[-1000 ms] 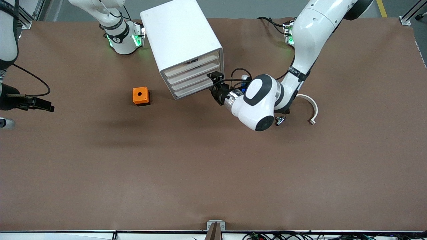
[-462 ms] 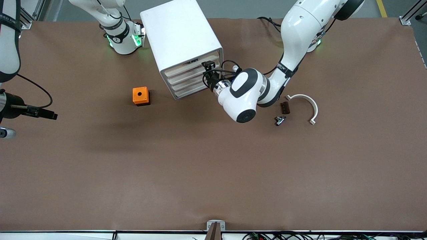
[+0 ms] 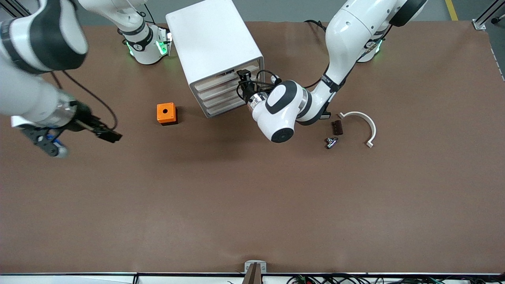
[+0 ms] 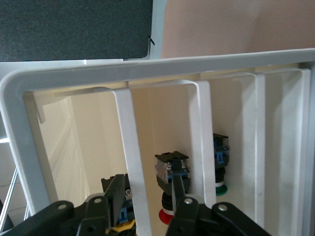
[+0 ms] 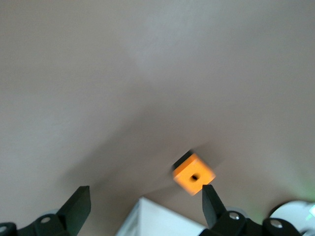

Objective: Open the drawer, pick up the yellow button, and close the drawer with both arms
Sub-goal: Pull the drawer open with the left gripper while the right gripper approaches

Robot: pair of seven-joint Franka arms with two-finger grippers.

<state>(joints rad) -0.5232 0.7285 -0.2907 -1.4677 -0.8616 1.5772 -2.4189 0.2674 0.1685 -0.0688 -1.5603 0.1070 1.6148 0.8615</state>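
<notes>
The white cabinet (image 3: 215,43) stands near the robots' bases, its four drawers open at the front. My left gripper (image 3: 241,79) is at the uppermost drawer (image 3: 225,75). In the left wrist view this gripper (image 4: 146,189) is open, one finger on each side of that drawer's white front lip (image 4: 129,142), not clamped on it. A button with an orange-yellow cap (image 4: 122,225) shows inside that drawer, mostly hidden by a finger. My right gripper (image 3: 109,136) is open and empty over bare table toward the right arm's end; it also shows in its wrist view (image 5: 145,204).
An orange square box with a hole (image 3: 166,113) sits beside the cabinet; it also shows in the right wrist view (image 5: 194,173). A white curved piece (image 3: 365,122), a dark brown piece (image 3: 336,127) and a small metal part (image 3: 331,142) lie by the left arm. Red-capped (image 4: 167,214) and green-capped (image 4: 221,189) buttons sit in lower drawers.
My left gripper has moved across to the uppermost drawer's front. My right arm has swung in from the table's end toward the orange box.
</notes>
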